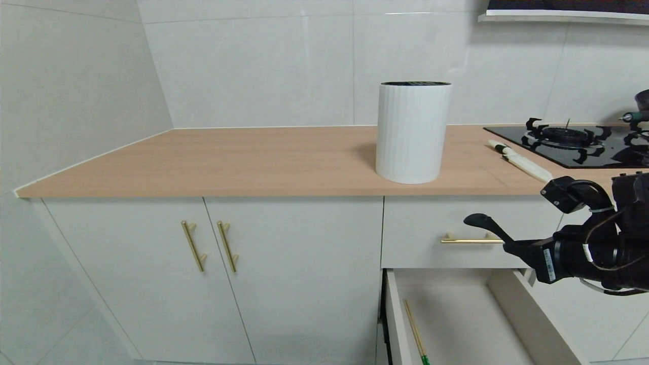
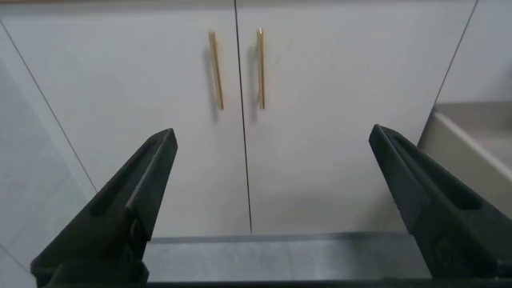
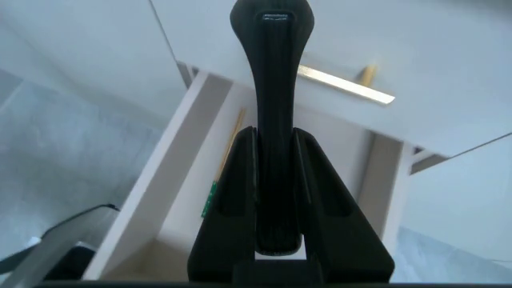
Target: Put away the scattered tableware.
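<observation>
Step in hand: putting a black utensil (image 1: 481,222) away; it hangs above the open drawer (image 1: 527,314).
Right end effector (image 1: 525,251): clamped tight on the utensil's handle.
Left end effector (image 2: 272,136): spread wide, empty, facing the cupboard doors.
In drawer: chopsticks (image 1: 415,329) along one side.
Left out: knife (image 1: 522,163) on the tabletop (image 1: 253,162).
Next move: probably lower the utensil into the drawer, then release.

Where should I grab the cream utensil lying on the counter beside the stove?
Take the cream utensil at its long thicker section, from above, fingers across its narrow width: it lies flat and diagonal on the counter. Which end is the handle, I cannot tell.
</observation>
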### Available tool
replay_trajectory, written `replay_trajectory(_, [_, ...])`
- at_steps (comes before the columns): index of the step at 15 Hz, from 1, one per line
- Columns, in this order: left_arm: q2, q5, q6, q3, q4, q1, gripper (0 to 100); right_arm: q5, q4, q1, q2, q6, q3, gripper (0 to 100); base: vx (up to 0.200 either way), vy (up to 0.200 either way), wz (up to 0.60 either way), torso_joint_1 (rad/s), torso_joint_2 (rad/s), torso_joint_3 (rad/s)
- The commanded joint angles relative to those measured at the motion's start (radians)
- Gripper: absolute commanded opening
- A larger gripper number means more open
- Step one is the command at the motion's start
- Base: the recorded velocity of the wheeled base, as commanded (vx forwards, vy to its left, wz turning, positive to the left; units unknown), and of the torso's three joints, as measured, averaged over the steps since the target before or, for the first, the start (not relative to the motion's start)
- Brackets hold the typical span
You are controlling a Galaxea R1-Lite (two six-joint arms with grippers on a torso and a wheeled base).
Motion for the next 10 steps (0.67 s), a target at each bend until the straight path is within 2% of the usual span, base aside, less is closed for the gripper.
replay_trajectory(1, [0.0,0.0,0.0,0.0,0.0,0.0,100,0.001,-0.004,0.004,0.013,-0.002,0.008,0,0.0,0.0,0.0,-0.159,0.47,0.305])
replay_trajectory(6, [0.0,0.0,0.0,0.0,0.0,0.0,100,0.0,-0.004,0.013,0.032,-0.002,0.014,0,0.0,0.0,0.0,-0.115,0.41,0.288])
replay_trajectory(10, [0.0,0.0,0.0,0.0,0.0,0.0,100,0.0,-0.004,0.022,0.043,-0.02,0.017,0,0.0,0.0,0.0,-0.013,0.05,0.035])
